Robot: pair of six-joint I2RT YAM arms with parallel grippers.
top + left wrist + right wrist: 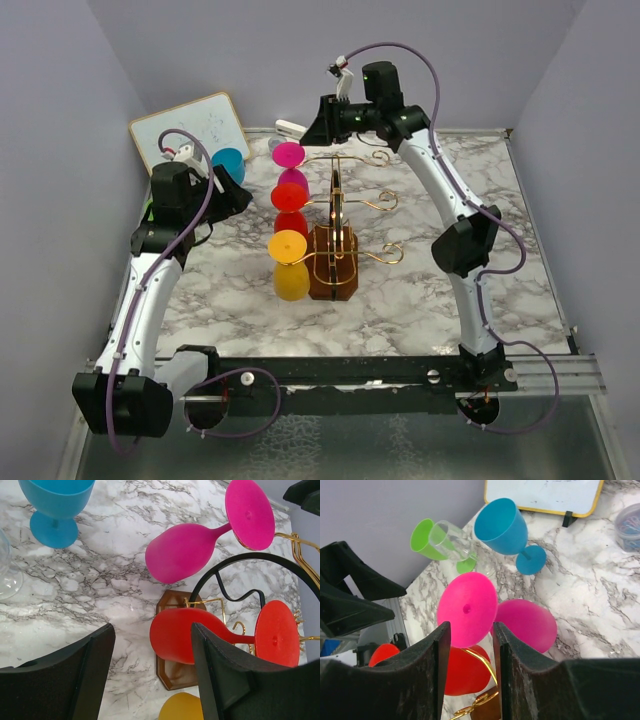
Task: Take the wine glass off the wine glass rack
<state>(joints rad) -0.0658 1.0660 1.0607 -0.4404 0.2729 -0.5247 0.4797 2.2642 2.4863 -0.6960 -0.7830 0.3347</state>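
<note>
Wine glass, pink, before right tool

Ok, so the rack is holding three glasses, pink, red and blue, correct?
Wrong on one colour: the third glass hanging on the wine glass rack is the yellow glass, alongside the pink glass and red glass. The top view shows the blue glass standing on the table instead.

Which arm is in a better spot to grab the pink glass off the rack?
Probably the right. Its jaws frame the foot of the pink glass up close. The left arm's open jaws face the red glass instead.
</note>
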